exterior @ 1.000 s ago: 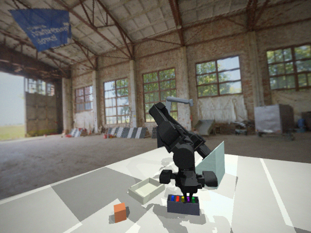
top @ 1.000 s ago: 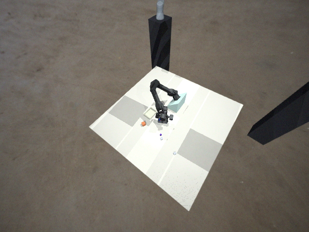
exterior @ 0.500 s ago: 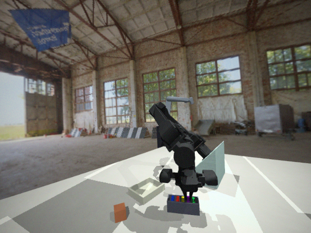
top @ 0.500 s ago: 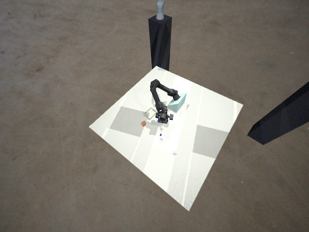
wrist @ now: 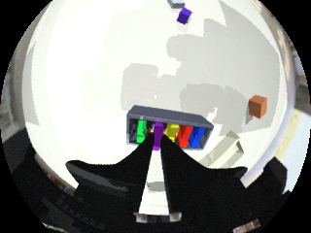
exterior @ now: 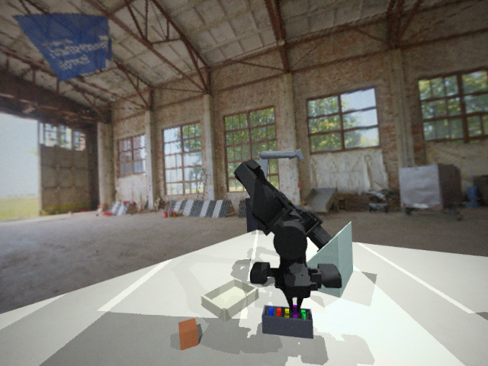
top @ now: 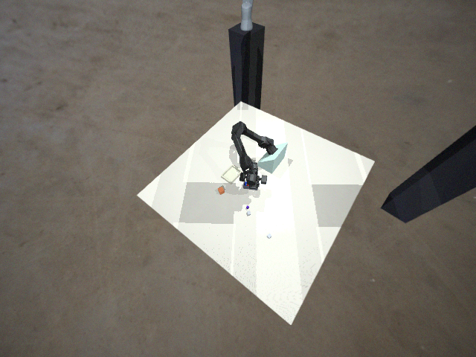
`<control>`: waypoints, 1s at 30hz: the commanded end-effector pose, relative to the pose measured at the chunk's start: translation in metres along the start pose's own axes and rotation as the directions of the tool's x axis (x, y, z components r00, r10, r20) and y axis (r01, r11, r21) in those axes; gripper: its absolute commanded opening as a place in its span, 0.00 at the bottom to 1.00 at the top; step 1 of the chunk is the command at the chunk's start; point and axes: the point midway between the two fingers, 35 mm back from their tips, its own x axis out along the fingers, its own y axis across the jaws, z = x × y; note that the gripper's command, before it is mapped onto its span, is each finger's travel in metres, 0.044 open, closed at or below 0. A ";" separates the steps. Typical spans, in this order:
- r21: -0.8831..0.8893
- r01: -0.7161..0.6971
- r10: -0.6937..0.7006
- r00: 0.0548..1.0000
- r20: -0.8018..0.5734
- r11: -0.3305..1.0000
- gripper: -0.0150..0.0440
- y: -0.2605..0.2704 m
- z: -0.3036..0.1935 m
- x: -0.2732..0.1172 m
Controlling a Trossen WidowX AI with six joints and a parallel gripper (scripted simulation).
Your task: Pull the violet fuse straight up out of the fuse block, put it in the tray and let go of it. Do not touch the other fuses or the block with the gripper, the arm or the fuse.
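Gripper on the black arm is clamped on the violet fuse, which sits in the dark grey fuse block between green and yellow ones. Pale open-topped tray sits just beside the block.

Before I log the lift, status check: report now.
Gripper shut on violet fuse. Fuse in fuse block. Yellow fuse and green fuse close alongside.

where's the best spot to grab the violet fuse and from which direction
Grip the top of the violet fuse, the part standing above the fuse block, coming straight down from above. The yellow fuse and green fuse flank it closely, so side approaches are blocked. The gripper is shut on it this way.
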 end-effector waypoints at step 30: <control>0.004 -0.001 0.001 1.000 0.001 1.000 0.25 0.000 0.000 -0.017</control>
